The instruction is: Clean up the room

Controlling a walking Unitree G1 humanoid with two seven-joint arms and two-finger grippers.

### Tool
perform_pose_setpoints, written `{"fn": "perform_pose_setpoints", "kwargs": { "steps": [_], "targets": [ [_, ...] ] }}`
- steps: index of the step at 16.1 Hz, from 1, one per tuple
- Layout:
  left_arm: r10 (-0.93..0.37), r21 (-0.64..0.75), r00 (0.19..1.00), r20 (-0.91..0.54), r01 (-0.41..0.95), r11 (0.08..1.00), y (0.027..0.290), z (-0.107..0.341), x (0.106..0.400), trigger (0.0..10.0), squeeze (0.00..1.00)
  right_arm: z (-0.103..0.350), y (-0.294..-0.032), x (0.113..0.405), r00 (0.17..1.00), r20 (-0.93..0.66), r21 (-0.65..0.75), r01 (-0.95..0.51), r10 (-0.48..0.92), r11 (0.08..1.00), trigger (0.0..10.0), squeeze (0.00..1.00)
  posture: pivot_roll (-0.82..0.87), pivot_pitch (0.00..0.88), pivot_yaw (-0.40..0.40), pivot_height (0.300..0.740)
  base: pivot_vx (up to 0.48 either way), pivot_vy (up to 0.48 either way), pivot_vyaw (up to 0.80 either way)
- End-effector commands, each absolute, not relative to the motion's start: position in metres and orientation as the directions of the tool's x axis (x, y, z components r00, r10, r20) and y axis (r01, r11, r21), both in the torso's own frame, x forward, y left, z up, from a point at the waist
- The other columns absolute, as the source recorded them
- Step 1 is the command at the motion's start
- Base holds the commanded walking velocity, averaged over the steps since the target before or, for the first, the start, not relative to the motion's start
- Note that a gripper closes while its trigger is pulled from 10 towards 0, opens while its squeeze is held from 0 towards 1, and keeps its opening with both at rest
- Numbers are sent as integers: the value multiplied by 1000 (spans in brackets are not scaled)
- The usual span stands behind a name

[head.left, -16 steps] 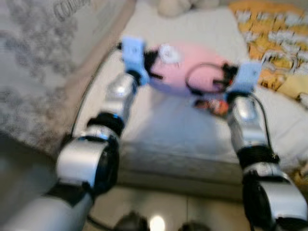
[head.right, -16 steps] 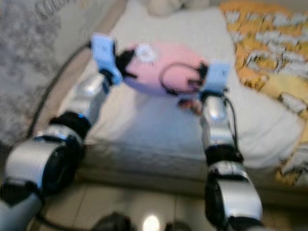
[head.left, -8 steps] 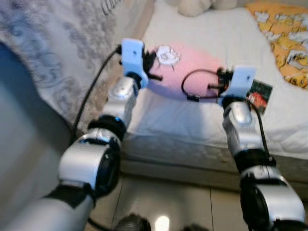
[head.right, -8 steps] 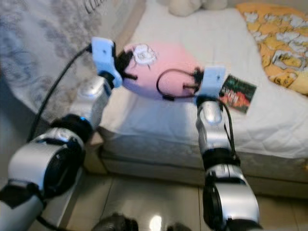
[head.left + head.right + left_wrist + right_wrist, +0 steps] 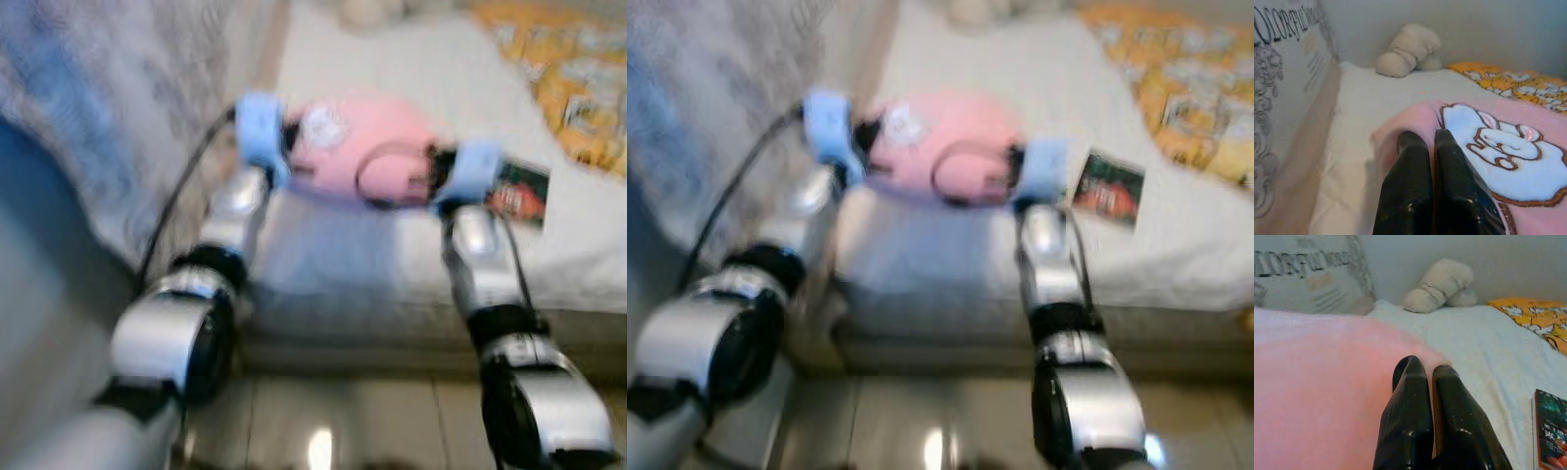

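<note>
Evidently the carrying step is in hand: both grippers pinch a soft pink pillow [image 5: 367, 147] at frame centre, over the bed [image 5: 392, 264]. Next it needs a spot to set down, I judge. The bed is white and smooth. The pillow is plush, with an embroidered patch. The left gripper [image 5: 1432, 139] and right gripper [image 5: 1425, 367] each press glossy black fingers together on its edge

Soft, even indoor light; both eye views motion-blurred; glare spot on near floor [image 5: 319, 448]; wrist views sharper.
</note>
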State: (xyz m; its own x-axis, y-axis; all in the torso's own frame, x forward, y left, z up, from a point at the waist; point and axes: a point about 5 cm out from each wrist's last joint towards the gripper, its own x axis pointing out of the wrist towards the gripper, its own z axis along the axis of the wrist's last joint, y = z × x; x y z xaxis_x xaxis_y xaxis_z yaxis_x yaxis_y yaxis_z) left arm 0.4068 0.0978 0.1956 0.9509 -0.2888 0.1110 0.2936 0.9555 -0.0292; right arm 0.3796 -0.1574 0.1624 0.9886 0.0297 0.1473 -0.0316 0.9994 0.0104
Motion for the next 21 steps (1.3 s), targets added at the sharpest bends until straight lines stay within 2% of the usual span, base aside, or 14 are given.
{"fn": "perform_pose_setpoints", "kwargs": {
  "steps": [1, 5, 8, 9, 11, 12, 13, 14, 15, 16, 17, 19, 21],
  "targets": [
    [-286, -29, 944, 164, 295, 955, 89, 212, 409, 10000, 0, 168, -178, 380, 986, 162, 6, 28, -29, 1000, 10000, 0, 16, 0, 8, 731, 480, 0, 0],
    [-246, -35, 957, 151, 254, 967, 93, 207, 409, 10000, 0, 164, -180, 381, 992, 128, -23, 6, -3, 1000, 10000, 0, 27, 0, -5, 731, 480, 0, 0],
    [-173, -64, 975, 140, 183, 981, 96, 207, 410, 10000, 0, 172, -183, 393, 996, 59, -123, -62, 69, 991, 10000, 0, 56, 0, -65, 731, 480, 0, 0],
    [-142, -85, 980, 140, 155, 984, 98, 208, 411, 10000, 0, 175, -180, 398, 995, 35, -162, -89, 96, 983, 10000, 0, 66, 0, -81, 731, 480, 0, 0],
    [-4, -44, 994, 109, 9, 999, 117, 197, 410, 10000, 0, 166, -151, 401, 966, -91, -284, -257, 241, 924, 10000, 0, 77, 0, -128, 731, 240, 0, 0],
    [43, -56, 997, 63, -39, 998, 124, 184, 408, 10000, 0, 154, -142, 398, 949, -148, -308, -311, 278, 899, 10000, 0, 78, 0, -134, 731, 0, 0, 0],
    [111, -47, 993, -40, -113, 992, 132, 152, 398, 10000, 0, 127, -129, 388, 907, -252, -315, -405, 336, 858, 10000, 0, 87, 0, -153, 731, 0, 0, 0],
    [121, -1, 984, -130, -122, 993, 128, 121, 385, 10000, 0, 104, -123, 377, 871, -334, -303, -461, 360, 834, 10000, 0, 92, 23, -168, 731, 0, 0, 0],
    [141, 78, 951, -275, -124, 989, 122, 71, 358, 10000, 0, 69, -113, 356, 797, -453, -295, -557, 400, 776, 10000, 0, 85, 62, -177, 731, 0, 0, 0],
    [170, 31, 934, -315, -169, 985, 121, 57, 348, 10000, 0, 61, -111, 351, 791, -473, -289, -555, 388, 780, 10000, 0, 76, 78, -191, 731, 0, 0, 0],
    [169, -8, 937, -307, -180, 984, 117, 59, 348, 10000, 0, 64, -114, 354, 814, -458, -259, -508, 358, 822, 10000, 0, 79, 80, -193, 731, 0, 0, 0],
    [95, -21, 980, -177, -100, 995, 99, 88, 363, 10000, 0, 85, -123, 368, 879, -364, -157, -383, 307, 910, 10000, 0, 80, 57, -189, 731, 0, 0, 0],
    [82, -1, 993, -81, -83, 997, 94, 108, 371, 10000, 0, 102, -129, 377, 906, -293, -124, -353, 306, 927, 10000, 0, 79, 40, -180, 731, 0, 0, 697]
  ]
}}
